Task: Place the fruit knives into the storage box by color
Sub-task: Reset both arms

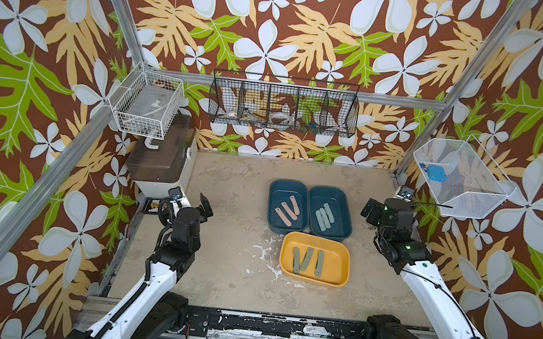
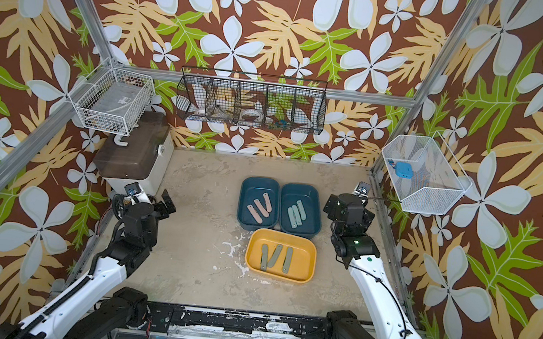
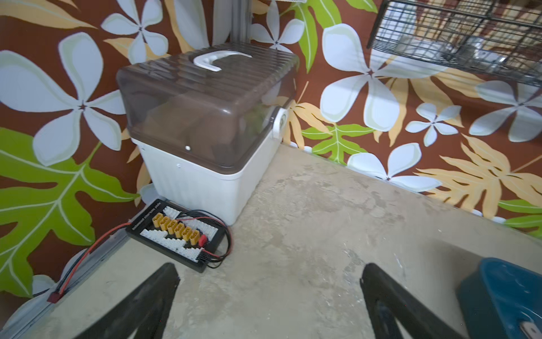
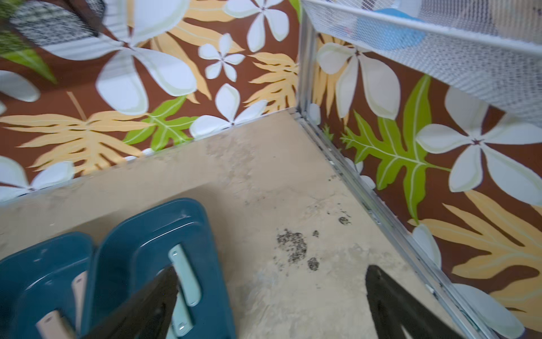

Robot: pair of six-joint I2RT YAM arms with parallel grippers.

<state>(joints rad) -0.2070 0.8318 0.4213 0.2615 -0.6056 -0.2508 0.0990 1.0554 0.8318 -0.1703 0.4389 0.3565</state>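
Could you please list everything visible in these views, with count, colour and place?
pink fruit knives: three, pale pink, in the teal tray nearer the left arm
blue fruit knives: three, light blue, in the adjoining teal tray
green fruit knives: three, grey-green, in the yellow tray
lidded box: one, white, brown lid, back corner by left arm
connector board: one, black, yellow plugs, beside the lidded box
wire baskets: three, one black, two white, on the walls
left hand: one, black, open, empty
right hand: one, black, open, empty
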